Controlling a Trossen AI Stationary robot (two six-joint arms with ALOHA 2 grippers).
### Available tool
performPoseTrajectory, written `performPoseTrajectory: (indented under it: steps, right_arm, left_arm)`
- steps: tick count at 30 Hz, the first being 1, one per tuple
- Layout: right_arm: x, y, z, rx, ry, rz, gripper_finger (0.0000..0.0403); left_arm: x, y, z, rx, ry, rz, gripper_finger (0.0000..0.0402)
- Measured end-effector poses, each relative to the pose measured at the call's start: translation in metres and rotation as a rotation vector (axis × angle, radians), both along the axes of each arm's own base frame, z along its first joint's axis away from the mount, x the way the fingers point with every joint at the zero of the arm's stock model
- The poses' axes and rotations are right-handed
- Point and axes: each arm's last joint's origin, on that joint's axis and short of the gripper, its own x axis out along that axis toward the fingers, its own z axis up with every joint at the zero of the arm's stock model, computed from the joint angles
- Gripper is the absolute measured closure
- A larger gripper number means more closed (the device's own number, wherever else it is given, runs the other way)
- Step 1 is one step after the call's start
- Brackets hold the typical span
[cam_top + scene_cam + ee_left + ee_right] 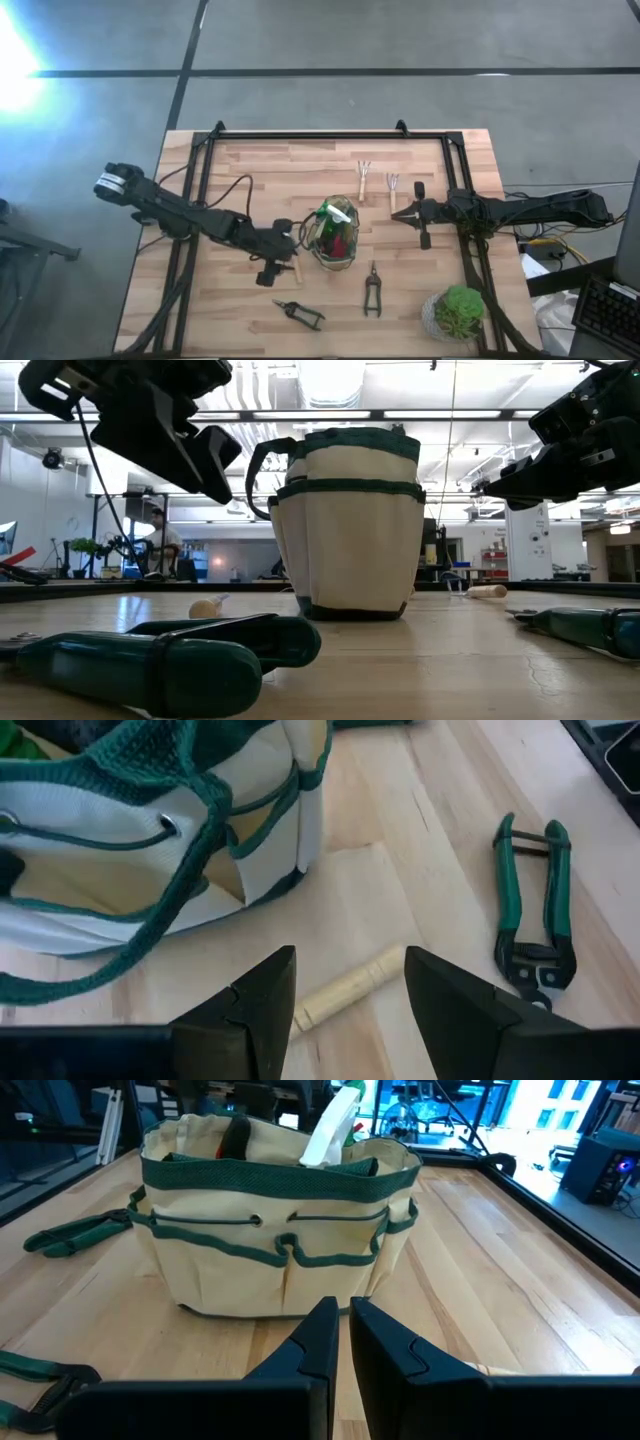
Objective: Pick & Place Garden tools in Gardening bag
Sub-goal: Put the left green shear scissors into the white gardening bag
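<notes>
The left claw [345,995] is held spread above a wooden handle [350,986], which lies on the surface [420,830] between the fingers, just beside the bag [130,850]. Pruners [535,905] lie nearby. The right claw [344,1342] is pressed together, empty, facing the bag's other side. The high and right wrist views show the spray bottle [330,1125] standing inside the bag.

Bright, even light; white glare burns at ten o'clock overhead, and the low view's nearest pruner [150,665] is blurred.
</notes>
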Motion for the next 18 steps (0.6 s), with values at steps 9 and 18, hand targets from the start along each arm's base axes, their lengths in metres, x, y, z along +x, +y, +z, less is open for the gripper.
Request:
performPoseTrajectory:
  steps: [9, 18]
  right_arm:
    - [0.000, 0.000, 0.000, 0.000, 0.000, 0.000, 0.0376]
    - [0.000, 0.000, 0.000, 0.000, 0.000, 0.000, 0.0376]
  left_arm:
    - [-0.006, -0.022, 0.004, -0.061, 0.009, -0.074, 0.0211]
    - [-0.017, -0.056, 0.015, -0.064, -0.036, -0.105, 0.0211]
